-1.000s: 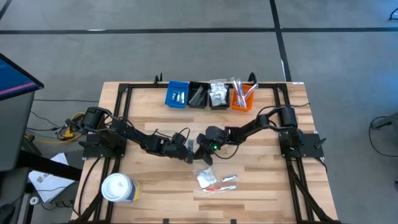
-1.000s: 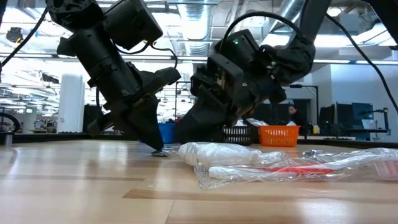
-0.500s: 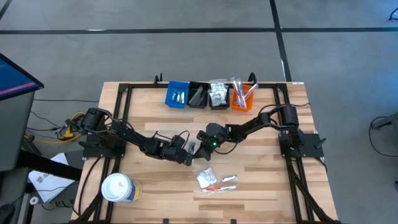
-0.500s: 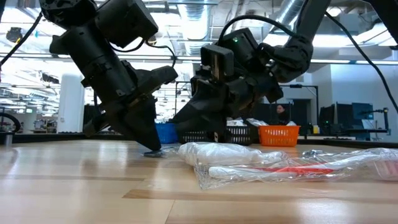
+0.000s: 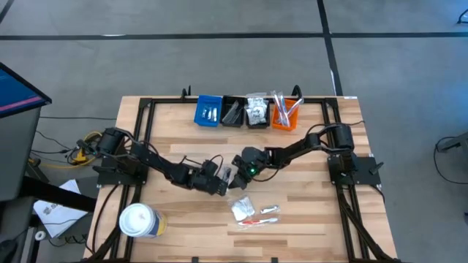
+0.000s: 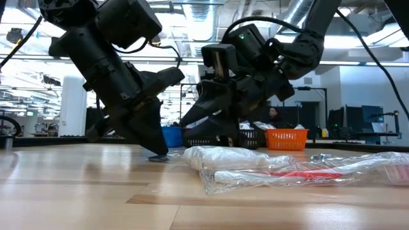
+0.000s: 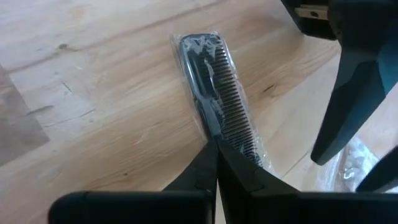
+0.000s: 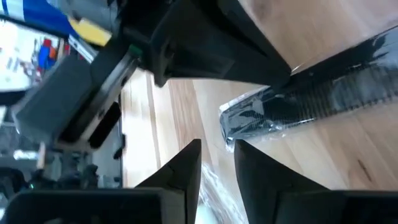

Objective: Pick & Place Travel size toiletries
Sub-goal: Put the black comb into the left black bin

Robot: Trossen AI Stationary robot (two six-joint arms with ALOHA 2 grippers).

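Note:
A black comb [image 7: 214,81] in a clear wrapper lies flat on the wooden table near its middle. My left gripper [image 7: 216,144] is shut, its tips down on the comb. My right gripper [image 8: 217,146] stands just right of it [image 5: 238,179], fingers a little apart and tilted down, with the comb's wrapped end [image 8: 249,121] just beyond them and nothing between them. Nearer the front edge lie white sachets [image 5: 241,210] and wrapped toothbrush-like sticks [image 5: 262,218]. My left gripper has its shut fingertips on the comb's spine [image 7: 208,124], toward the end of the comb nearer the gripper. The fingers come slanting down from the table's left. The comb lies flat on the table. Whether the tips pinch the wrapper I cannot tell.
Along the far edge stand a blue bin [image 5: 208,110], a black bin [image 5: 232,112], a bin of sachets [image 5: 256,111] and an orange bin [image 5: 285,113]. A white tub [image 5: 139,220] stands at the front left. The two arms are close together at the table's middle.
My right gripper has rolled about its own pointing line while staying in place beside the comb. My left gripper has kept its shut tips down at the comb.

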